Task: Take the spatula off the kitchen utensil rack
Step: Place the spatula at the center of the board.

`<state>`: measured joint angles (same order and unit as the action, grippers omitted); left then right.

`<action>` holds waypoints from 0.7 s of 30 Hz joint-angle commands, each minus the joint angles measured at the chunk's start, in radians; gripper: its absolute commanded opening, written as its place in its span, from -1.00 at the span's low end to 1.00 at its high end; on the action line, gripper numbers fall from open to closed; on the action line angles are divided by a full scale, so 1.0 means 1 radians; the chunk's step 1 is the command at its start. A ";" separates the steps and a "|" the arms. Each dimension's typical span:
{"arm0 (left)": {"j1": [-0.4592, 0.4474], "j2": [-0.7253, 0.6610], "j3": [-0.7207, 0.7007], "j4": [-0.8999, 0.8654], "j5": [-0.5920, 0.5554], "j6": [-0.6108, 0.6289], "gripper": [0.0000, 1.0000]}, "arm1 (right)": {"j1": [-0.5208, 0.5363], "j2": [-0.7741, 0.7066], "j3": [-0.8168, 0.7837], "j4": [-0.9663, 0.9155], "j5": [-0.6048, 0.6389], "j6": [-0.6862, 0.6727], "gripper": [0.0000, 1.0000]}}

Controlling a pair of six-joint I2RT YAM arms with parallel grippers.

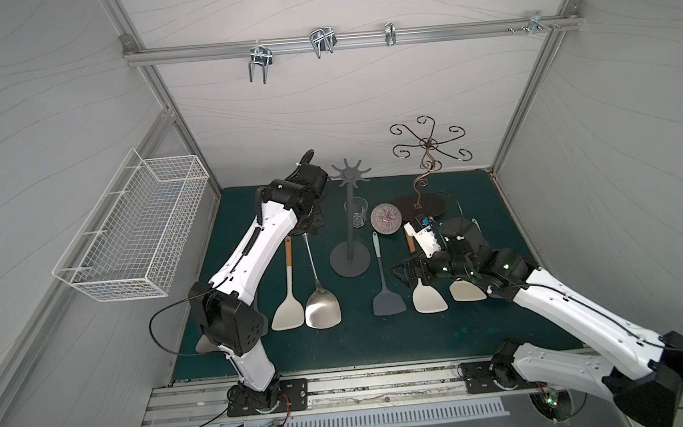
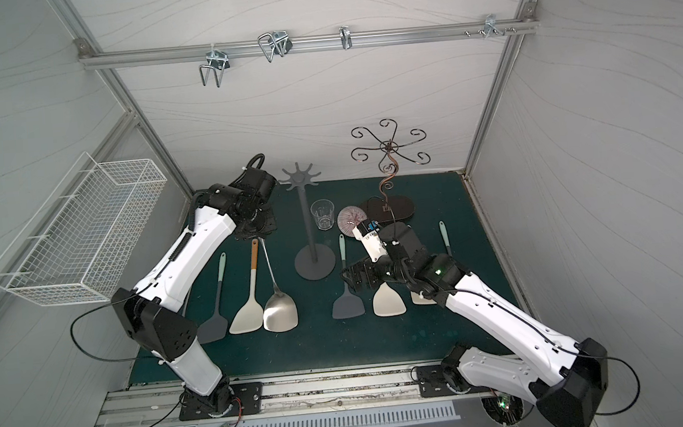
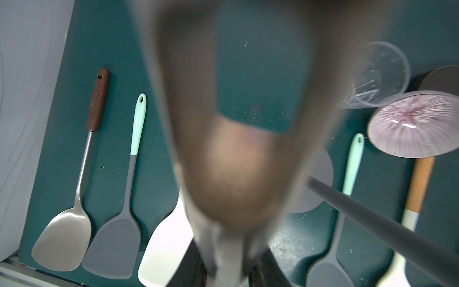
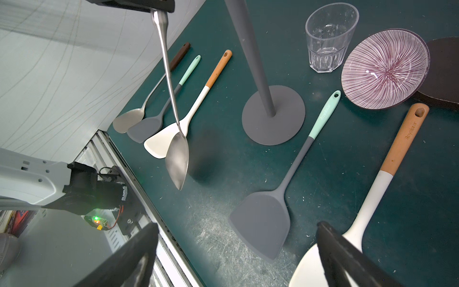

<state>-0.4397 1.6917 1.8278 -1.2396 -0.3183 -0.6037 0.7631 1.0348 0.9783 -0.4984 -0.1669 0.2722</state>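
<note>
In both top views the steel spatula (image 1: 322,310) seems to lie beside the kitchen utensil rack (image 1: 344,266), and the left wrist view is mostly blur. The right wrist view shows it hanging clear, the left end effector (image 4: 159,8) pinching its handle. It looks stiff, slick and probably blade-heavy. The right end effector (image 4: 237,225) stands spread.

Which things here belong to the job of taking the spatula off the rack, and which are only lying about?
Job: steel spatula, left gripper holding it, kitchen utensil rack.
Lying about: glass tumbler, striped bowl, bronze wire stand, wire basket, other spatulas.
</note>
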 commanded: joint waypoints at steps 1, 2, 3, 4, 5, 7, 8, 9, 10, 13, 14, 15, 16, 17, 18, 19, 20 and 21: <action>-0.001 -0.067 -0.022 0.017 0.010 -0.019 -1.00 | -0.005 -0.021 -0.011 0.019 -0.021 0.012 0.98; -0.001 -0.079 -0.029 0.016 0.005 -0.019 -1.00 | -0.007 -0.022 -0.012 0.019 -0.022 0.013 0.98; 0.001 -0.095 -0.034 0.011 0.001 -0.021 -1.00 | -0.005 -0.025 -0.012 0.018 -0.024 0.017 0.98; 0.004 -0.109 -0.038 0.008 0.002 -0.021 -1.00 | -0.006 -0.027 -0.012 0.020 -0.026 0.018 0.98; 0.006 -0.123 -0.038 0.005 0.001 -0.024 -1.00 | -0.006 -0.030 -0.013 0.022 -0.026 0.019 0.98; 0.007 -0.154 -0.041 0.003 -0.004 -0.022 -1.00 | -0.006 -0.029 -0.012 0.023 -0.027 0.023 0.98; 0.009 -0.165 -0.040 0.002 -0.004 -0.021 -1.00 | -0.007 -0.030 -0.012 0.024 -0.029 0.024 0.98; 0.013 -0.177 -0.039 0.002 -0.003 -0.020 -1.00 | -0.006 -0.029 -0.012 0.026 -0.034 0.025 0.98; 0.018 -0.186 -0.038 0.002 0.005 -0.019 -1.00 | -0.006 -0.028 -0.011 0.027 -0.037 0.028 0.98; 0.055 -0.194 -0.040 0.009 0.060 -0.009 -1.00 | -0.005 -0.030 -0.009 0.029 -0.041 0.032 0.98; 0.073 -0.193 -0.041 0.012 0.084 -0.005 -1.00 | -0.005 -0.031 -0.009 0.031 -0.041 0.033 0.98; 0.099 -0.189 -0.042 0.022 0.120 0.000 -1.00 | -0.005 -0.031 -0.007 0.029 -0.044 0.034 0.98; 0.128 -0.182 -0.044 0.035 0.166 0.006 -1.00 | -0.006 -0.033 -0.006 0.029 -0.045 0.035 0.98; 0.148 -0.170 -0.044 0.043 0.207 0.010 -1.00 | -0.006 -0.034 -0.008 0.030 -0.044 0.037 0.98; 0.170 -0.157 -0.041 0.045 0.251 0.015 -1.00 | -0.005 -0.032 -0.010 0.031 -0.043 0.036 0.98; 0.180 -0.137 -0.036 0.048 0.272 0.027 -1.00 | -0.005 -0.033 -0.010 0.031 -0.045 0.037 0.98; 0.183 -0.120 -0.034 0.047 0.279 0.036 -1.00 | -0.006 -0.032 -0.010 0.033 -0.045 0.038 0.98; 0.189 -0.099 -0.032 0.042 0.288 0.043 -1.00 | -0.005 -0.033 -0.012 0.035 -0.043 0.038 0.98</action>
<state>-0.2623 1.5463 1.7798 -1.2190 -0.1215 -0.5869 0.7631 1.0195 0.9783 -0.4843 -0.1997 0.2993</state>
